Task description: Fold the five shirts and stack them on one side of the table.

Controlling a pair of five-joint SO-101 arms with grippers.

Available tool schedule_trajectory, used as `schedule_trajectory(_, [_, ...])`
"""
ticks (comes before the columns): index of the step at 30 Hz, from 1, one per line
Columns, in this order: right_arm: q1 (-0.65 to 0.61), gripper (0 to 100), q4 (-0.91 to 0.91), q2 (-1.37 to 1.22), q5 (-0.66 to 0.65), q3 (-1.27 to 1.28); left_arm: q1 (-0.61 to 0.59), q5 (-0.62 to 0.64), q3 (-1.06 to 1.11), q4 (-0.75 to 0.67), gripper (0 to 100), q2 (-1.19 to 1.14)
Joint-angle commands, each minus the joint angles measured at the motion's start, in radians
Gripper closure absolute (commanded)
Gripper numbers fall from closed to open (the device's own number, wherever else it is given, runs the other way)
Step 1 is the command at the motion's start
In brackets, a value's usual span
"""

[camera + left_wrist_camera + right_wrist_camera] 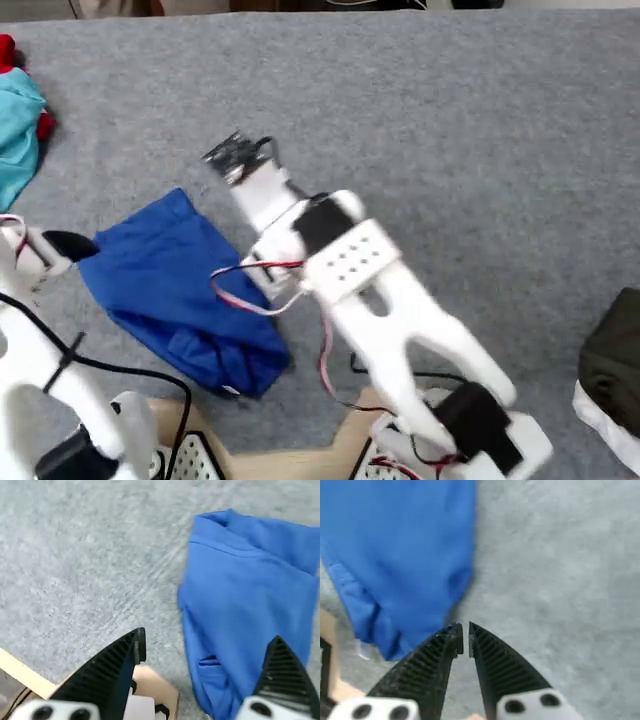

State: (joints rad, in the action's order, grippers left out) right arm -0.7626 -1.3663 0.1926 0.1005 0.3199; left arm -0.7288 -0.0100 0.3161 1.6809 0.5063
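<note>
A grey, felt-like tabletop (450, 130) carries everything, with a pale wooden edge (260, 462) at the arms' bases. The folded blue shirt (170, 290) lies between the two grippers. The left gripper (209, 635) has its fingers (115, 660) spread wide and empty, and the shirt lies under one of them. The right gripper (464, 626) has its fingers (490, 655) almost together, gripping nothing, just beside the shirt's edge. A teal shirt (15, 135) and a dark shirt (612, 355) lie well away from both.
</note>
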Motion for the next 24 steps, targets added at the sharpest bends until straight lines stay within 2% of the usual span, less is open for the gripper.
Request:
schedule_trajectory(1, [-0.085,89.6,-0.028,-0.119,0.038,-0.084,-0.021,-0.005,0.054,-0.072,63,-0.038])
schedule_trajectory(7, [-0.174,70.2,-0.109,-0.390,0.038,-0.254,-0.020,0.000,0.117,-0.160,63,-0.099])
schedule_trajectory(13, [-0.189,68.8,-0.181,-0.645,0.038,-0.463,-0.018,-0.003,0.172,-0.221,63,-0.145])
schedule_trajectory(16, [-0.188,74.8,-0.249,-0.745,0.038,-0.568,-0.018,-0.003,0.173,-0.229,63,-0.157])
schedule_trajectory(20, [-0.183,97.3,-0.348,-0.823,0.038,-0.722,-0.018,-0.003,0.170,-0.229,63,-0.157])
schedule_trajectory(21, [-0.183,99.8,-0.370,-0.835,0.038,-0.753,-0.018,-0.003,0.170,-0.229,63,-0.159])
schedule_trajectory(24, [-0.182,97.6,-0.413,-0.860,0.037,-0.802,-0.017,-0.002,0.170,-0.230,63,-0.159])
